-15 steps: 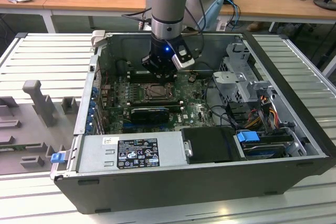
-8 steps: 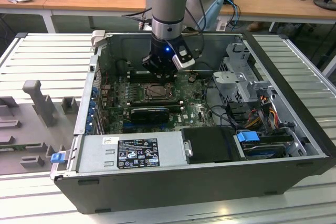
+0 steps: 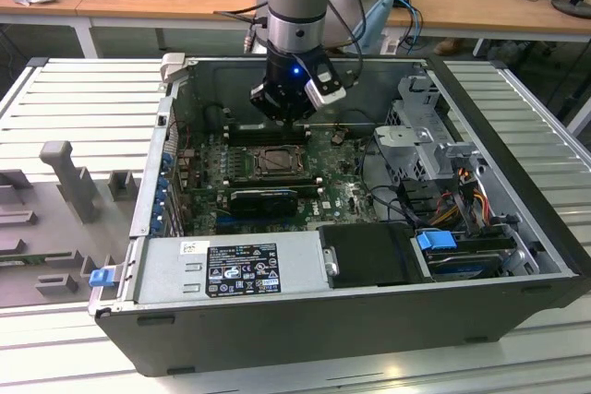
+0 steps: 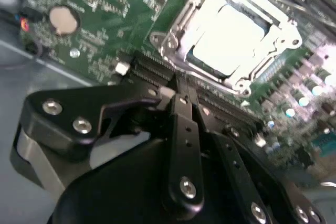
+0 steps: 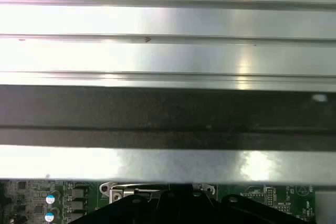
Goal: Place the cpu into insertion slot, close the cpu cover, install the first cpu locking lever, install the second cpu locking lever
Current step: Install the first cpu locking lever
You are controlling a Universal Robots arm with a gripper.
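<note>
Above green motherboard, black gripper pinched narrow, empty; pale square cpu seated in silver-rimmed insertion slot; levers' state unclear.

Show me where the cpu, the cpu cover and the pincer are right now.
cpu [image 4: 231, 38]: second wrist view, middle of its pale metal face.
cpu cover [image 4: 181, 35]: second wrist view, silver frame edge beside the chip.
pincer [image 4: 181, 90]: second wrist view, tips of the black fingers, shut together.

The ribbed metal table carries the open computer case. A grey fixture lies at the exterior view's left.
</note>
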